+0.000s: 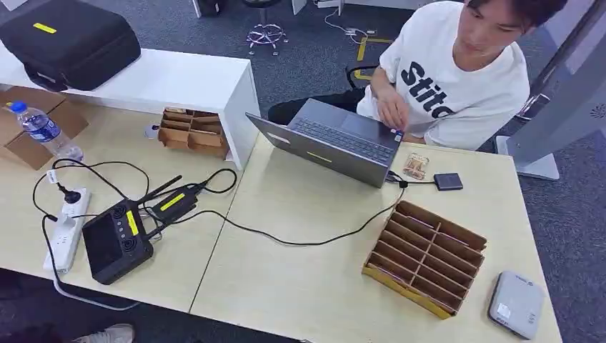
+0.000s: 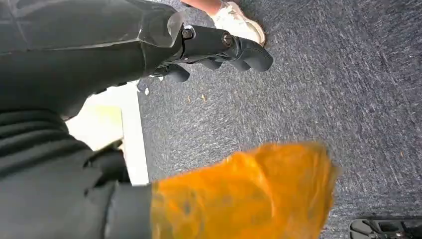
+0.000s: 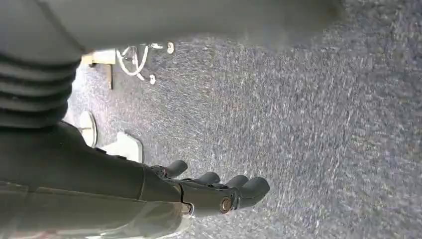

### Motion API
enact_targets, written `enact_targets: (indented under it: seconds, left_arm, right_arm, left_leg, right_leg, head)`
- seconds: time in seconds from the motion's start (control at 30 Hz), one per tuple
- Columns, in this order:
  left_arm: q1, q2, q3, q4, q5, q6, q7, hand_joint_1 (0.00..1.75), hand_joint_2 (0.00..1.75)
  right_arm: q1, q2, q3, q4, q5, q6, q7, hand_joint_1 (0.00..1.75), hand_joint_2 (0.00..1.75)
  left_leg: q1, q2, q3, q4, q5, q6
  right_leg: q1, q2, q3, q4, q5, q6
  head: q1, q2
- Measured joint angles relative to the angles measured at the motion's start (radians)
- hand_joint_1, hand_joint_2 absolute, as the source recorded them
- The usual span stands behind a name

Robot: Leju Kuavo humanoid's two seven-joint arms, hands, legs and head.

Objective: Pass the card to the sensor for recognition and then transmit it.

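I am watching the left hand (image 2: pixel 209 45) and the right hand (image 3: pixel 214 191) hanging over the floor, both loosely spread and holding nothing. I am not making out the card anywhere, while the sensor (image 1: pixel 516 304) is lying on the table (image 1: pixel 307 286), well ahead of the right hand. I am worrying that a reach from down here is going to clip the table edge or knock the divider (image 1: pixel 426 256) just beside the sensor, or wander without a located card.
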Motion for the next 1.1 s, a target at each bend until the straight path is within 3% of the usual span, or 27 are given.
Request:
enact_targets:
  seconds: [0.1,0.17,0.2,0.3,0.37,0.47,0.6,0.73,0.83,1.0,1.1]
  left_arm:
    - [0.000,0.002,0.000,0.000,-0.001,0.000,0.002,0.00,0.00]
    - [0.000,0.003,0.000,0.000,-0.001,-0.001,0.002,0.00,0.00]
    - [0.000,0.003,0.000,0.000,0.000,-0.001,0.002,0.00,1.75]
    - [0.000,0.001,0.000,0.000,-0.001,0.037,0.021,0.00,1.75]
    - [0.001,0.000,0.000,-0.004,-0.001,0.135,0.042,0.00,1.75]
    - [-0.001,0.010,0.001,-0.019,0.001,0.169,0.048,0.00,1.75]
    - [-0.002,0.026,0.003,-0.024,0.002,0.087,0.016,0.00,1.75]
    - [-0.002,0.024,0.005,-0.024,0.002,0.062,0.007,0.00,1.75]
    - [-0.003,0.022,0.005,-0.017,-0.001,-0.044,-0.008,0.00,1.75]
    - [0.000,0.005,0.005,-0.016,-0.002,0.106,0.020,0.00,1.75]
    - [-0.003,0.008,0.005,-0.016,-0.002,0.136,0.026,0.00,1.75]
  right_arm:
    - [0.001,0.007,0.000,0.000,0.031,0.093,-0.008,0.00,0.00]
    - [0.002,0.014,0.000,0.000,0.042,0.073,-0.013,0.00,0.00]
    - [0.002,0.016,0.000,-0.001,0.048,0.031,-0.016,0.00,0.00]
    - [0.001,0.016,-0.014,-0.011,0.044,-0.063,-0.031,0.00,0.00]
    - [0.000,0.016,-0.030,-0.016,0.050,-0.053,-0.037,0.00,0.00]
    - [0.001,0.018,-0.042,-0.018,0.062,-0.033,-0.041,0.00,0.00]
    - [0.001,0.023,-0.050,-0.018,0.087,-0.005,-0.053,0.00,0.00]
    - [0.001,0.021,-0.055,-0.019,0.093,0.000,-0.056,0.00,0.00]
    - [0.001,0.021,-0.055,-0.019,0.120,0.002,-0.071,0.00,0.00]
    - [0.000,0.019,-0.073,-0.019,0.119,-0.006,-0.059,0.00,0.00]
    - [0.001,0.021,-0.080,-0.019,0.119,-0.012,-0.053,0.00,0.00]
  left_leg:
    - [0.000,0.000,0.000,0.000,0.000,0.000]
    - [0.000,0.000,0.000,0.000,0.000,0.000]
    - [0.000,0.000,0.000,0.000,0.000,0.000]
    - [0.000,0.000,0.000,0.000,0.000,0.000]
    - [0.000,0.000,0.000,0.000,0.000,0.000]
    - [0.000,0.000,0.000,0.000,0.000,0.000]
    - [0.000,0.000,0.000,0.000,0.000,0.000]
    - [0.000,0.000,0.000,0.000,0.000,0.000]
    - [-0.001,0.000,0.000,0.000,0.000,0.000]
    - [-0.001,0.000,0.000,0.000,0.000,0.000]
    - [-0.001,0.001,0.001,0.000,0.000,0.000]
  right_leg:
    - [0.000,0.000,0.000,0.000,0.000,0.000]
    - [0.000,0.000,0.000,0.000,0.000,0.000]
    - [0.000,0.000,0.000,0.000,0.000,0.000]
    - [0.000,0.000,0.000,0.000,0.000,0.000]
    - [0.000,0.000,0.000,0.000,0.000,0.000]
    - [0.000,0.000,0.000,0.000,0.000,0.000]
    - [0.000,0.001,0.000,0.000,0.000,0.000]
    - [0.000,0.001,0.000,0.000,0.000,0.000]
    - [-0.001,0.001,0.000,0.000,0.000,0.000]
    - [0.000,0.001,0.000,0.000,0.000,0.000]
    - [-0.001,0.001,0.000,0.000,0.000,0.000]
  head:
    - [0.000,0.000]
    - [0.000,0.000]
    - [0.000,0.000]
    - [0.000,0.000]
    - [0.001,0.000]
    - [0.000,0.000]
    - [0.000,0.000]
    - [0.001,0.000]
    - [0.000,0.000]
    - [0.001,0.000]
    - [0.000,0.000]
